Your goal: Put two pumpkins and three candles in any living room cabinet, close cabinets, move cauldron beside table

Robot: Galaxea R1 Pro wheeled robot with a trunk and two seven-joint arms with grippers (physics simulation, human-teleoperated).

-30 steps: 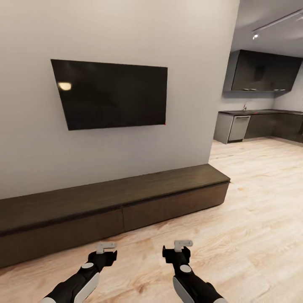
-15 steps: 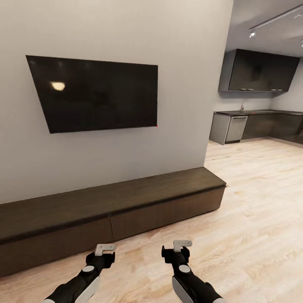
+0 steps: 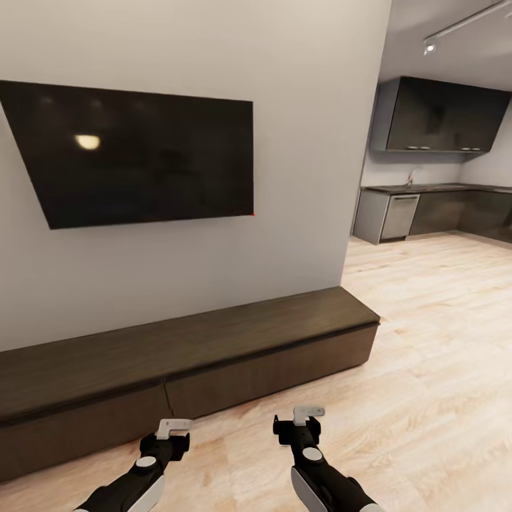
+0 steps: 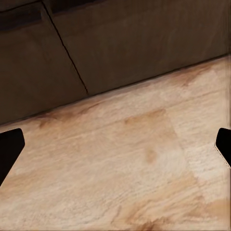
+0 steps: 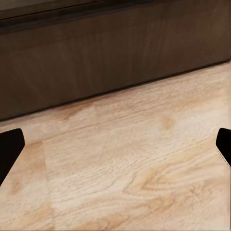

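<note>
facing the cabinet (image 3: 213, 363): long low dark brown unit running along the wall base, its right end stopping at the wall corner. all drawer fronts look flush and shut, one vertical seam between fronts in front of my left arm. cabinet top is bare dark wood.

tv (image 3: 135, 160) mounted on the wall above it, well clear of my arms.

open room: wood floor (image 3: 427, 355) runs free to the right of the cabinet end and on toward the kitchen (image 3: 434, 206), grey cupboards and a dark kitchen counter at the far side. a strip of bare floor lies between my pincers and the cabinet face.

left pincer (image 3: 173, 429) and right pincer (image 3: 308, 412) both held low over the floor, apart from each other, short of the cabinet front, touching nothing. both are released, nothing between the fingers.

left wrist view adds what the head view can't resolve: the drawer seam (image 4: 67, 50) close up, and the cabinet's bottom edge meeting the floor, dark fingertips (image 4: 9, 149) spread wide at both frame edges.

right wrist view: an unbroken drawer front (image 5: 115, 53) with a dark gap line under the top slab, floor below it, fingertips (image 5: 10, 147) equally wide apart.
</note>
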